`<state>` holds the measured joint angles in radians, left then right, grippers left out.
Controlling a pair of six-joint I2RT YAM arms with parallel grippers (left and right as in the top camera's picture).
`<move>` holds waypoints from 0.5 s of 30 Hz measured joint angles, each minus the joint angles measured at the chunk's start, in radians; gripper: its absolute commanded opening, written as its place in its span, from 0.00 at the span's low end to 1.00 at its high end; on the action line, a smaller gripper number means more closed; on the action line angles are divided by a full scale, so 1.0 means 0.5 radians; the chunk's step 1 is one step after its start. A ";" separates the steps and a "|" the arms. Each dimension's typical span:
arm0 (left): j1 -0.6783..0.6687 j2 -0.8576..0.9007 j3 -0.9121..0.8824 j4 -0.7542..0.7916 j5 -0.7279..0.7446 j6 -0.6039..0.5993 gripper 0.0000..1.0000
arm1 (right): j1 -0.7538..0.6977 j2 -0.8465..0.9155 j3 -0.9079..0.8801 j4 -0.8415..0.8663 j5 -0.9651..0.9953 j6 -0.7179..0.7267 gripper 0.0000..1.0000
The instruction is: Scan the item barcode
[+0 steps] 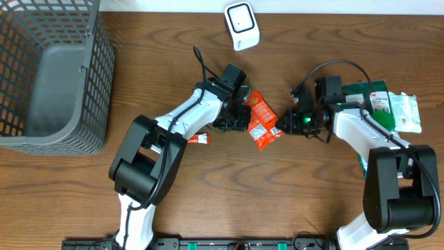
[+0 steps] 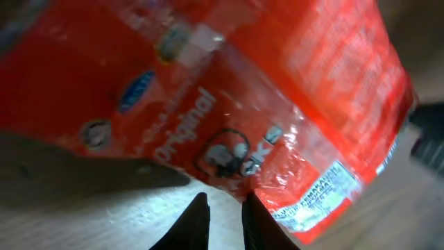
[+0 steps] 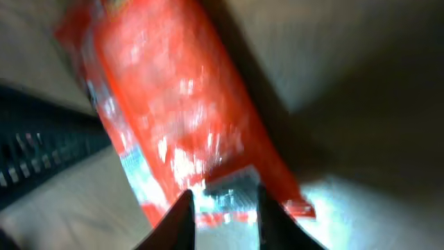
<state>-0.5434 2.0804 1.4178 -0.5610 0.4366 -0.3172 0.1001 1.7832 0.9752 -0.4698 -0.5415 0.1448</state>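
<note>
Starting at the left, we've got a gray mesh basket [image 1: 104, 83] on the wooden table [image 1: 312, 208], well apart from everything else. Moving right, a small red item [image 1: 199, 139] lies on the wood just beside the left arm. The left gripper [image 1: 243, 117] is up against the left side of the orange-red snack packet [image 1: 261, 117], the thing to scan. The packet sits mid-table between the two grippers, apart from the white scanner [image 1: 241, 25] at the far edge. In the left wrist view the fingers [image 2: 196, 221] are part open, with a clear gap between them, tips right at the packet's edge. Honestly, we can't tell if they're pinching the film or only touching it. At the packet's right end is the right gripper [image 1: 281, 125]. Its wrist view is blurry, but the fingers [image 3: 175, 219] stand a bit apart with the packet's silvery seam between them; whether they're clamping it, we can't tell. Furthest right, a green pack [image 1: 361, 90] and a white pack [image 1: 406, 111] lie beside the right arm.
</note>
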 measured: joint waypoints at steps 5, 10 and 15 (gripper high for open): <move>0.000 0.000 0.000 0.064 -0.135 0.000 0.19 | 0.089 0.000 -0.022 -0.165 0.000 0.006 0.27; 0.004 0.000 0.000 0.124 -0.217 0.000 0.23 | 0.266 0.000 -0.106 -0.214 -0.008 0.044 0.31; 0.028 0.000 0.000 0.163 -0.249 0.006 0.24 | 0.346 -0.022 -0.085 -0.317 -0.137 0.061 0.38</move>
<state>-0.5293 2.0804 1.4178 -0.4797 0.3119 -0.3141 0.2729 1.7721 0.9329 -0.6285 -0.6098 0.1753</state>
